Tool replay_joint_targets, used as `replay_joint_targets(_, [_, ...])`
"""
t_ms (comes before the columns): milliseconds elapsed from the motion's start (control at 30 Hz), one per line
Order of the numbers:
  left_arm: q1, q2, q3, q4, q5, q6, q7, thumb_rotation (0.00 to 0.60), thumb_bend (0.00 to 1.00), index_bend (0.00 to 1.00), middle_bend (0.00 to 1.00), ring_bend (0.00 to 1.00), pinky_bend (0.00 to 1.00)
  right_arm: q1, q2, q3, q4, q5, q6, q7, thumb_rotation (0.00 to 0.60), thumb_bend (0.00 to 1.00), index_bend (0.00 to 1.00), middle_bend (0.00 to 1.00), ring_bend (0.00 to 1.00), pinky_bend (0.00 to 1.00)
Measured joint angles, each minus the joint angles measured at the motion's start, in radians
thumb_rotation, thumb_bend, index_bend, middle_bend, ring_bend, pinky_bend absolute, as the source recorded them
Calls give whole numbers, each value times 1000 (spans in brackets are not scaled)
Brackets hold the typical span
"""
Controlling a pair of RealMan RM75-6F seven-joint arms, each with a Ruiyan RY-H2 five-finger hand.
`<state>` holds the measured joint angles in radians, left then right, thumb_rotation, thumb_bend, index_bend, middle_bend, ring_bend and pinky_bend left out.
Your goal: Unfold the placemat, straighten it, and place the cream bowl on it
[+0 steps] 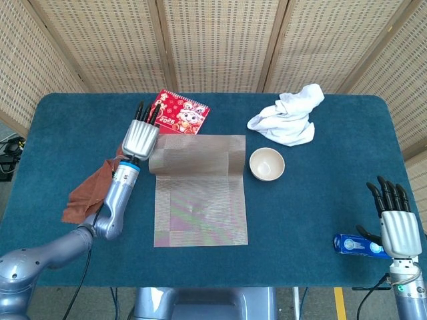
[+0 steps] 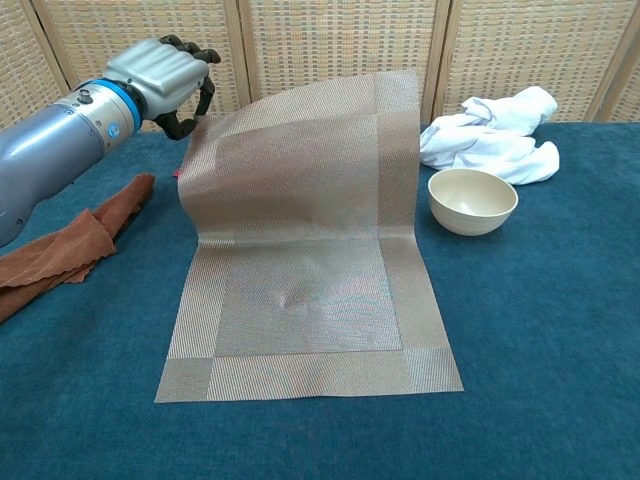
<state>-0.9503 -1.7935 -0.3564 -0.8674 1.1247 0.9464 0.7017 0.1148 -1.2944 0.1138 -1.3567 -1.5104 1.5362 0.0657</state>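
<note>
A brown woven placemat point(image 1: 198, 193) point(image 2: 300, 270) lies with its near half flat on the table and its far half lifted upright, tilting away from me. My left hand point(image 1: 139, 137) point(image 2: 165, 78) pinches the mat's far left corner above the table. The cream bowl point(image 1: 267, 164) point(image 2: 472, 199) stands upright and empty on the blue cloth just right of the mat. My right hand point(image 1: 396, 223) hangs at the table's near right edge, fingers straight and apart, holding nothing; the chest view does not show it.
A red notebook point(image 1: 179, 113) lies behind the raised mat. A crumpled white cloth point(image 1: 287, 117) point(image 2: 495, 135) sits behind the bowl. A rust-brown cloth point(image 1: 88, 191) point(image 2: 65, 250) lies at the left. A small blue box point(image 1: 355, 245) rests beside my right hand.
</note>
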Motion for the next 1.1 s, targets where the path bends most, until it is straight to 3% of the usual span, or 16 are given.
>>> replay_joint_targets(167, [-12,-4,-2,21,-18,17,11,600,381,400,0,0,0,-1,-2,0,0,-1,4,-5,600,140,126,0,0,0])
replay_joint_targets(333, [-19,-4,-10,25,-27,39,6,600,211,68,0,0,0,-1,-3,-2,-4,-5,7,-10,600,139,126,0,0,0])
replay_joint_targets(400, [-21,-5,-12,27,-26,55,-1,600,173,11,0,0,0,-2,-3,-3,-5,-6,8,-12,600,140,126,0,0,0])
replay_joint_targets(733, [16,19,5,-37,-13,113,-59,600,152,0,0,0,0,0,0,-7,-6,-6,0,-8,600,140,126,0,0,0])
replay_joint_targets(933, [107,91,45,-207,18,189,-126,600,143,0,0,0,0,1,3,-12,-9,-11,-3,-4,600,140,126,0,0,0])
replay_joint_targets(1100, [218,204,100,-410,57,277,-177,600,124,0,0,0,0,7,6,-17,-19,-17,-16,-10,600,140,126,0,0,0])
